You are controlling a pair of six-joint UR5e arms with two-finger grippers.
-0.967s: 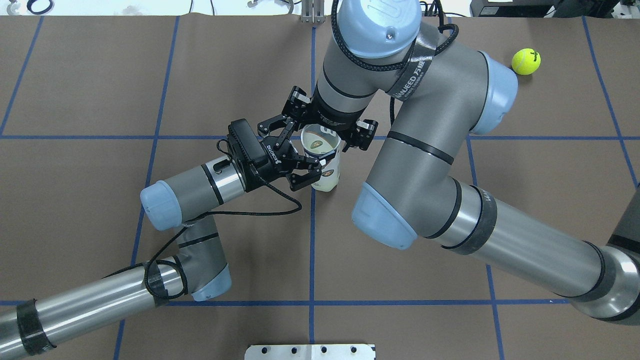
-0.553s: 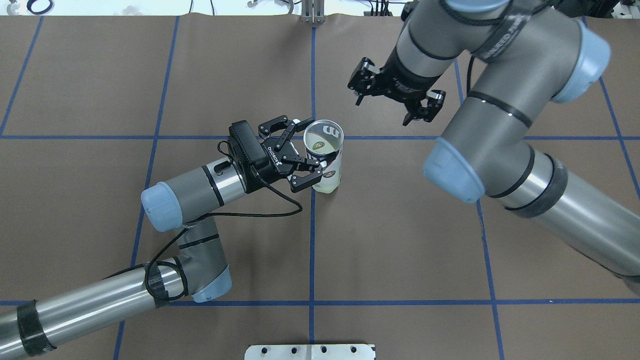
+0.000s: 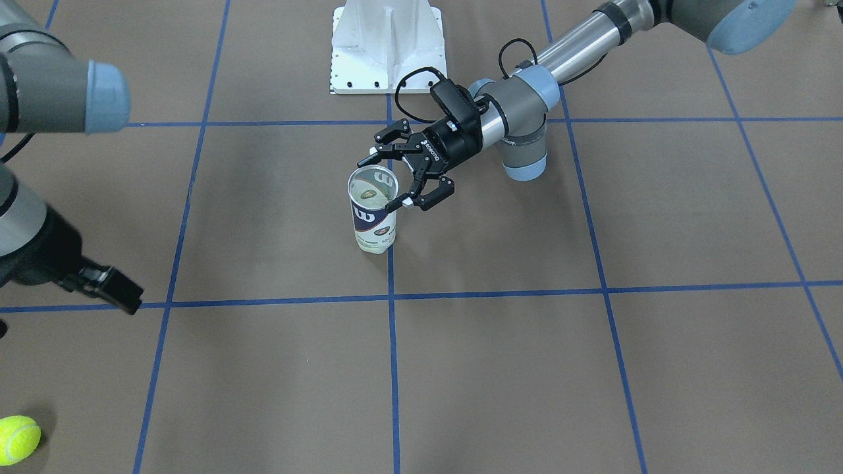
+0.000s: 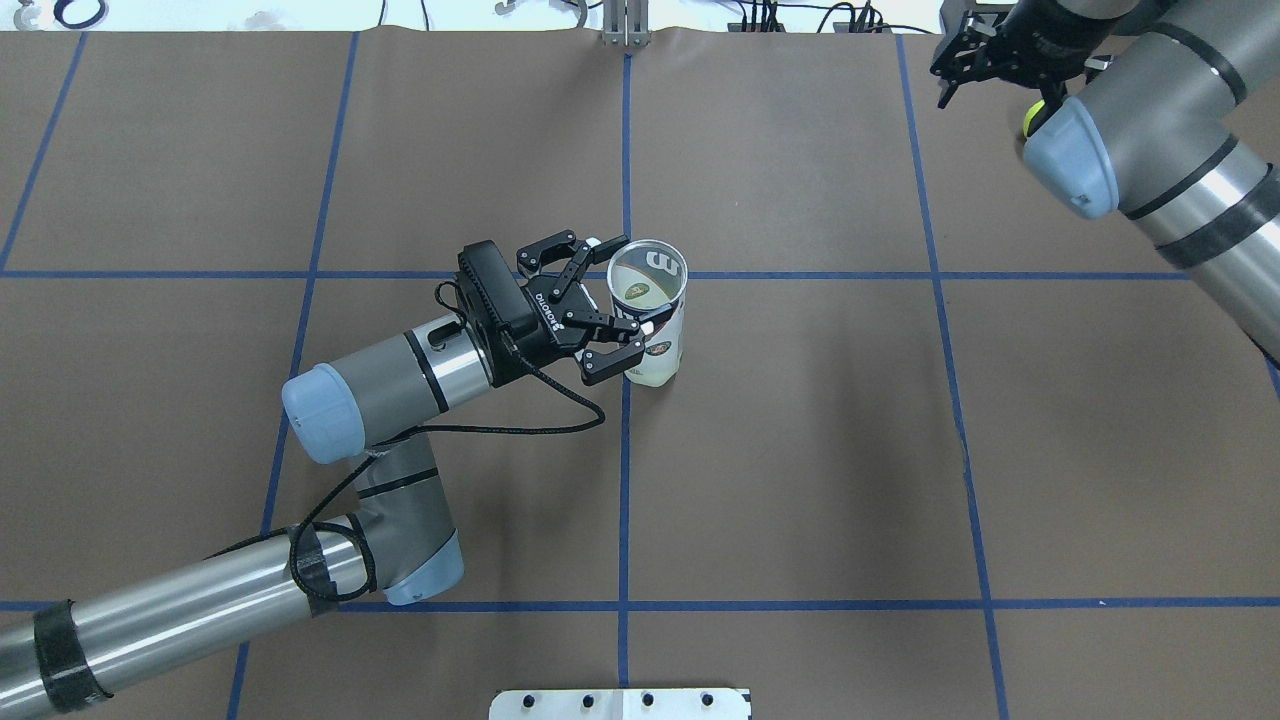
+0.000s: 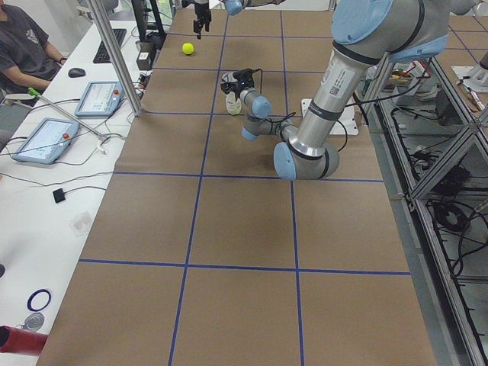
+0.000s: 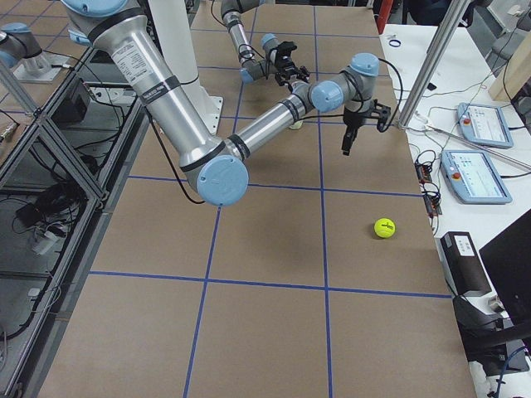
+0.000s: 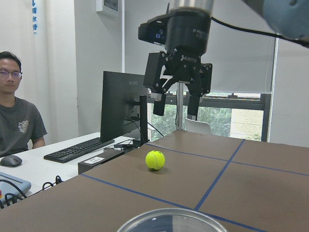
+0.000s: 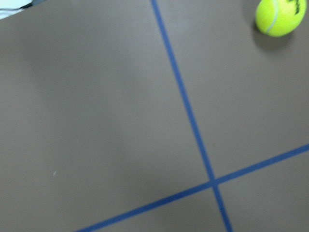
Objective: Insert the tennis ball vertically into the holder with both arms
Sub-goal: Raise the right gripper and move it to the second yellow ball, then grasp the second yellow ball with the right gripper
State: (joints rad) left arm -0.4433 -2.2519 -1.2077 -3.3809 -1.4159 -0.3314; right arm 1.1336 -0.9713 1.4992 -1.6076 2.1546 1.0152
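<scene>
Two grippers: left gripper (image 4: 612, 297) is spread wide around the holder (image 4: 652, 320), fingers either side of the can's wall below the rim; contact unclear. Right gripper (image 7: 176, 105) hangs open and empty above the loose tennis ball (image 7: 155, 159), well apart from the holder. Holder stands upright mid-table (image 4: 800, 450), no ball visible inside.

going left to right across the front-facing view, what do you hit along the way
tennis ball → right gripper → holder → left gripper → left arm's elbow joint
</scene>
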